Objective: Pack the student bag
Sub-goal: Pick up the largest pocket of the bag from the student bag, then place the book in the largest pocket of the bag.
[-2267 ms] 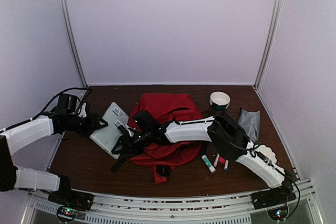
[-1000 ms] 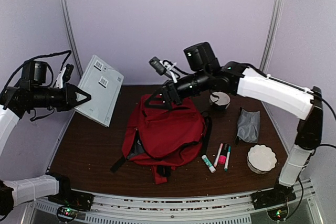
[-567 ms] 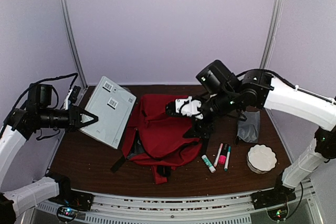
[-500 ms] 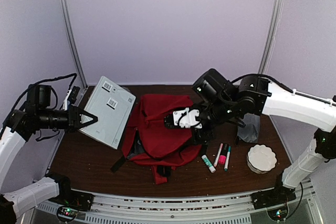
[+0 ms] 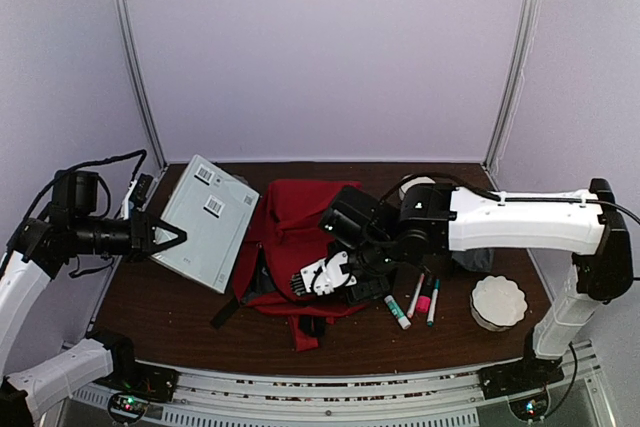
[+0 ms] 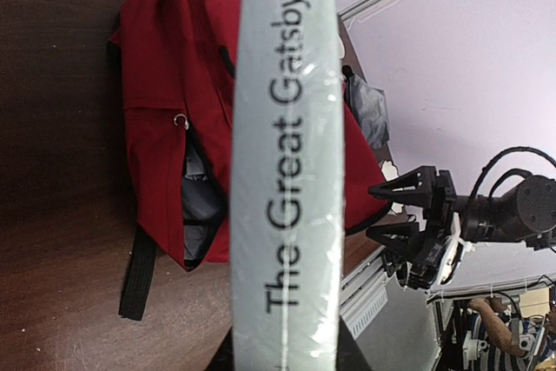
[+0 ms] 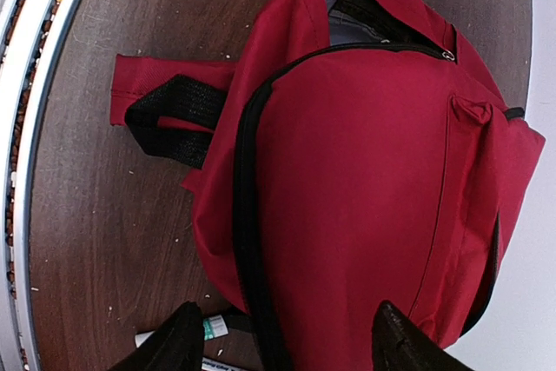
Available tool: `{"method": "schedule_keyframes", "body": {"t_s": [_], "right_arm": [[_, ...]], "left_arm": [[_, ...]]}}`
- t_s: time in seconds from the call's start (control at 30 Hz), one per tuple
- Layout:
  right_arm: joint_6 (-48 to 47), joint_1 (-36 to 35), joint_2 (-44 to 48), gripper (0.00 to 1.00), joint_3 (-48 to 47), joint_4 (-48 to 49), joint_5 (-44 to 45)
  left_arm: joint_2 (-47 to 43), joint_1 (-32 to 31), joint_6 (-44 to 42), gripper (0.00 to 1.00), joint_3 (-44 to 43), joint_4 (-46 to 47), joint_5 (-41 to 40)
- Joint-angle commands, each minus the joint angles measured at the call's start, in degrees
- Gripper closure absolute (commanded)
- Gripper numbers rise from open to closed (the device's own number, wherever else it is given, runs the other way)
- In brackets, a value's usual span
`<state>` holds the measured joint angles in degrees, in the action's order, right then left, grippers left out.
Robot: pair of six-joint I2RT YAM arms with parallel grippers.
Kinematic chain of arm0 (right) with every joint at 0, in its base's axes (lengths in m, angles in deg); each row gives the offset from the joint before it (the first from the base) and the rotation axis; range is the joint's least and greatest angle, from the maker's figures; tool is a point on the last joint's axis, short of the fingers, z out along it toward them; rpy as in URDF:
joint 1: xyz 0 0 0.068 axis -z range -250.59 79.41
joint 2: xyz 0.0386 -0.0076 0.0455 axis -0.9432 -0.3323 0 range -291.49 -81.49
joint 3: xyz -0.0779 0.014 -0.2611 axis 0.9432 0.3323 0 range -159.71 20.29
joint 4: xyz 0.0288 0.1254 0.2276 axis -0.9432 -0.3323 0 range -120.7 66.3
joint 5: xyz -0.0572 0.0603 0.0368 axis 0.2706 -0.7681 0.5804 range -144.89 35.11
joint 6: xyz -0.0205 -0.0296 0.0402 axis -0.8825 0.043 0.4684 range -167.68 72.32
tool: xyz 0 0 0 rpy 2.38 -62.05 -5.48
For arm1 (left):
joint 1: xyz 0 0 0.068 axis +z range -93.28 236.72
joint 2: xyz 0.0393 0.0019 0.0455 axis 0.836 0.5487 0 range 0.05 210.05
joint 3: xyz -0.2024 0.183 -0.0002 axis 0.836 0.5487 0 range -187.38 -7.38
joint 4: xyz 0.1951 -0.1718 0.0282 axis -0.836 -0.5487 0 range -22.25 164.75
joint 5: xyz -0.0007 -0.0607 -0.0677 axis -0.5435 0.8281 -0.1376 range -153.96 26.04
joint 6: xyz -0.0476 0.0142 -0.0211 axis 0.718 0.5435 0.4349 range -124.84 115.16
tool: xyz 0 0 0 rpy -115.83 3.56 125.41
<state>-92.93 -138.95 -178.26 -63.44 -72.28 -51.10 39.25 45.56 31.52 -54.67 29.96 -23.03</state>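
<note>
The student bag [image 5: 300, 232] is a red backpack lying flat mid-table, its zip partly open onto grey lining [image 6: 198, 202]. My left gripper [image 5: 168, 237] is shut on a grey book [image 5: 205, 219] and holds it in the air left of the bag. The spine [image 6: 282, 171] reads "The Great Gatsby". My right gripper [image 5: 306, 282] hovers open over the bag's near end. In the right wrist view its fingers [image 7: 169, 345] straddle the red fabric [image 7: 373, 171] and the black zip line, gripping nothing.
Several markers [image 5: 412, 302] lie right of the bag, with a white scalloped bowl [image 5: 497, 300] beyond them. A grey pouch [image 6: 369, 110] sits behind the right arm. Black straps [image 7: 169, 119] trail from the bag toward the table's near edge.
My right arm rose and swung right to above the bag's near end, its jaws narrowing slightly. My left gripper raised the book and keeps it beside the bag.
</note>
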Motion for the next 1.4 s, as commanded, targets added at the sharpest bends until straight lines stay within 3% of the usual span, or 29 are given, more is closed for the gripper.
{"method": "schedule_keyframes", "body": {"t_s": [0.0, 0.3, 0.33, 0.5, 0.83, 1.0, 1.1, 1.37], "right_arm": [[-0.8, -1.4, -3.9, 0.39, -1.2, 3.5, 5.6], [1.2, 1.2, -8.5, 0.98, -7.5, 6.4, 10.8], [1.9, 2.1, -8.4, 1.0, -8.7, 6.2, 10.6], [6.4, 6.7, -8.5, 1.0, -16.2, 5.9, 9.1], [21.1, 15.9, -16.3, 1.0, -37.0, 2.7, 5.3], [22.8, 16.1, -16.8, 1.0, -40.6, 1.7, 3.2], [23.9, 16.1, -15.7, 1.0, -40.8, 1.2, 1.6], [27.0, 16.1, -12.6, 1.0, -38.6, 0.6, -3.8]], "left_arm": [[-1.1, -0.1, -1.2, 1.0, -0.6, 7.1, 2.4], [-0.5, -0.1, -2.9, 1.0, -1.5, 5.4, 2.0], [-0.3, -0.2, -3.6, 1.0, -1.7, 5.1, 2.1], [2.0, -0.2, -13.9, 1.0, -7.0, -6.7, 0.1], [-0.5, -4.9, -10.7, 1.0, -0.6, -0.8, 13.5], [0.9, -10.2, -9.4, 1.0, 0.9, 1.2, 18.1], [2.5, -13.0, -6.2, 1.0, 1.7, 6.4, 19.5], [11.4, -25.4, 8.7, 1.0, 10.8, 36.0, 14.0]]}}
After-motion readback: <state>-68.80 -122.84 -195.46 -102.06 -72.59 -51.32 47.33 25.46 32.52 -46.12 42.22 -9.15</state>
